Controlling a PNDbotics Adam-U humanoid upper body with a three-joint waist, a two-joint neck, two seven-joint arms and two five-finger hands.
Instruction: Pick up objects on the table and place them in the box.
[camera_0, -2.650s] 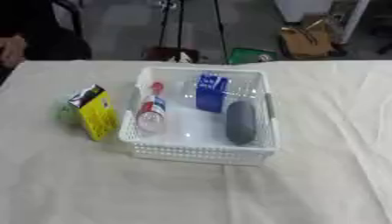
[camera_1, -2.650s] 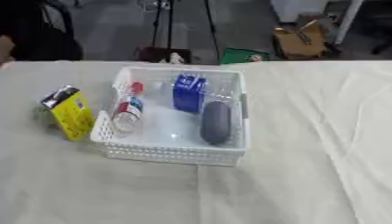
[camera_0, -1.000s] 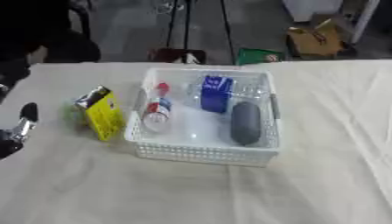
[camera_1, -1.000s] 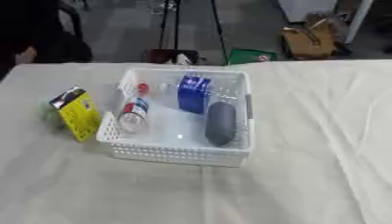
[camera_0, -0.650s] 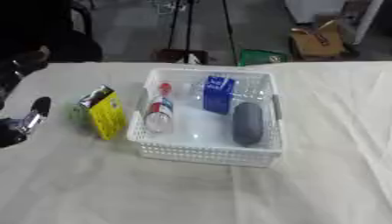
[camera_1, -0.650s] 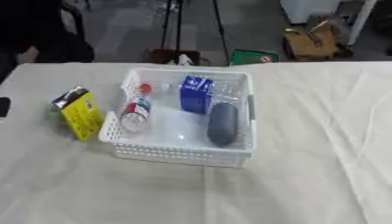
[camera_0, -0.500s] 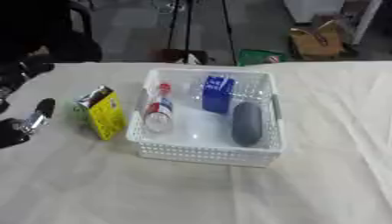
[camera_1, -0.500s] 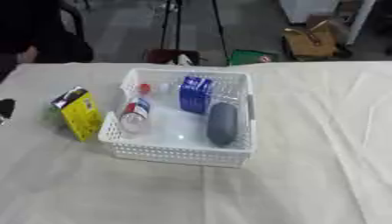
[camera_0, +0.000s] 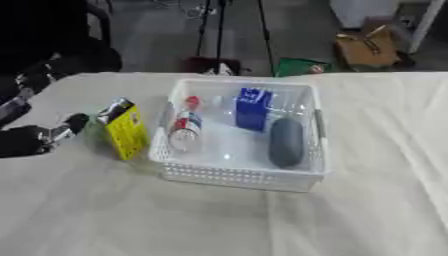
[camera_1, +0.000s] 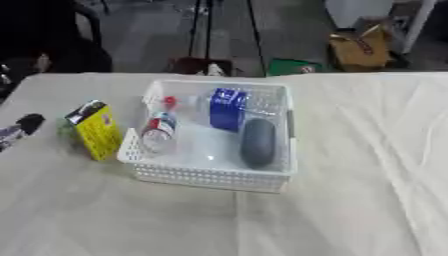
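A white slatted box stands mid-table. Inside it lie a clear bottle with a red cap, a clear bottle with a blue label and a dark grey oblong object. Just left of the box a yellow packet stands upright on the cloth, with something green behind it. My left hand comes in from the left edge, a little left of the yellow packet and apart from it; its fingers are blurred. My right hand shows in neither view.
A white cloth covers the table. Beyond the far edge are a tripod's legs, a brown bag and a green item on the floor. A dark figure sits at the far left.
My left hand has come in from the left edge and moved right toward the yellow packet. The camera shifted slightly. The box and its contents stayed put.
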